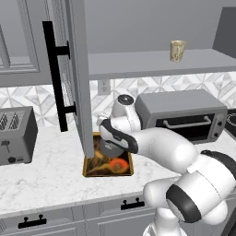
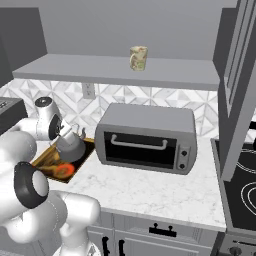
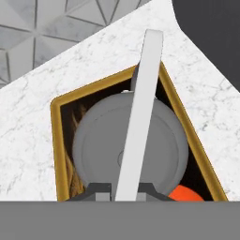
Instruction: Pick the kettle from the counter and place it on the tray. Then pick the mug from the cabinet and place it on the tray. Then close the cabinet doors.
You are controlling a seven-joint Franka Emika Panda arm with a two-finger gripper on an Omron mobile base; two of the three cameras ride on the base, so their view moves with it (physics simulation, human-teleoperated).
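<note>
The hand (image 3: 125, 194) sits over the kettle (image 3: 101, 145) inside the tray (image 3: 55, 140); its fingertips flank the handle base, grip state undeterminable. The arm hides most of the kettle in the left base view. The mug (image 2: 138, 58) stands on the cabinet shelf (image 2: 100, 67).

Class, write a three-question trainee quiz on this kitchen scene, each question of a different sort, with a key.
1. True or false: the kettle is over the tray, not out on the bare counter.
2. Where is the mug? A) on the tray B) on the cabinet shelf C) on the toaster oven
3. Fill in: the tool stands at the kettle's ______.

Key
1. True: the hand view shows the kettle inside the golden rim.
2. B: it stands upright on the shelf, with a cabinet door open.
3. Handle: the fingertips flank the arched handle's base; whether they clamp it cannot be told.
</note>
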